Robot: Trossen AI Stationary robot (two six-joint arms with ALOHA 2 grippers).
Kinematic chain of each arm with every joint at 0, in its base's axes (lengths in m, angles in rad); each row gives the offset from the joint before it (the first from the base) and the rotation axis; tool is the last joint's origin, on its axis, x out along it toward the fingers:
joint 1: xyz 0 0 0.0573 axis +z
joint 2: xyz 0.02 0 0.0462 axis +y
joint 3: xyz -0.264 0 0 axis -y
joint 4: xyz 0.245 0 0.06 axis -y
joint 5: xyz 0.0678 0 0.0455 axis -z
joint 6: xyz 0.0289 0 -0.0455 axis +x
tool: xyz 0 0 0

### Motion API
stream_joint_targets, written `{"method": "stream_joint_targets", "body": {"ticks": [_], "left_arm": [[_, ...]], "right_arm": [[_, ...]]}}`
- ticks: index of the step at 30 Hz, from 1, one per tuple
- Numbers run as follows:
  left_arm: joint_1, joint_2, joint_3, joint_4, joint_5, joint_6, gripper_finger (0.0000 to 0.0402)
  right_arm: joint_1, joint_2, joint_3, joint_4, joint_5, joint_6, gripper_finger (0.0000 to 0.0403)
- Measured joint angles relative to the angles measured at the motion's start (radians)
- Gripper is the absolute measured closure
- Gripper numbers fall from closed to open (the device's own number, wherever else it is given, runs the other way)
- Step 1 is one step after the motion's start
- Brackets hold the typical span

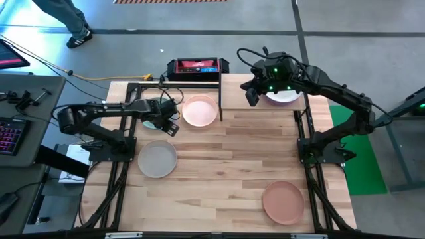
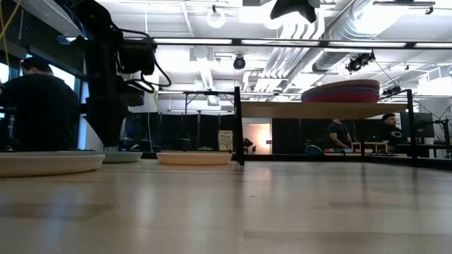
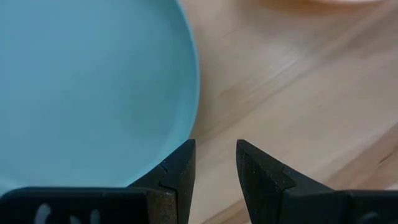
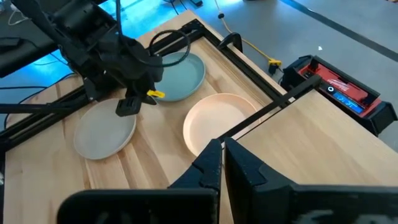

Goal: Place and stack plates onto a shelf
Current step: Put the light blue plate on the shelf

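The teal plate (image 1: 154,114) (image 3: 87,81) lies flat near the table's far-left corner. My left gripper (image 1: 170,125) (image 3: 215,158) points down at its right rim, open by a narrow gap, with one finger at the rim and the other over bare wood. Beside it lie the pale pink plate (image 1: 199,111) (image 4: 217,118), the grey plate (image 1: 157,159) and, near the front right, the salmon-brown plate (image 1: 283,202). The shelf (image 1: 239,98) (image 2: 325,110) carries a stack of plates (image 2: 340,91) (image 1: 284,97). My right gripper (image 1: 252,94) (image 4: 222,152) hovers shut above the shelf board, left of the stack. My left gripper comes from above at the teal plate's right rim (image 3: 186,124). One finger (image 3: 177,168) stands right at the rim's edge and the other over the table beside it. I cannot tell whether either finger touches the plate, which lies flat on the table.
A red and black box (image 1: 197,66) sits just past the table's far edge. Black frame rails (image 1: 119,179) run along both table sides. Bare wood (image 1: 226,166) spreads across the table's middle. People (image 2: 339,134) stand in the room behind the table, and one sits at the left (image 2: 39,106).
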Motion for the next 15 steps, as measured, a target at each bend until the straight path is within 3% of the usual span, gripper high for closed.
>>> {"method": "stream_joint_targets", "body": {"ticks": [15], "left_arm": [[0.000, 0.137, 0.002, 0.000, -0.049, -0.001, 0.0296]], "right_arm": [[0.001, 0.000, 0.000, 0.000, -0.005, 0.005, 0.0402]]}}
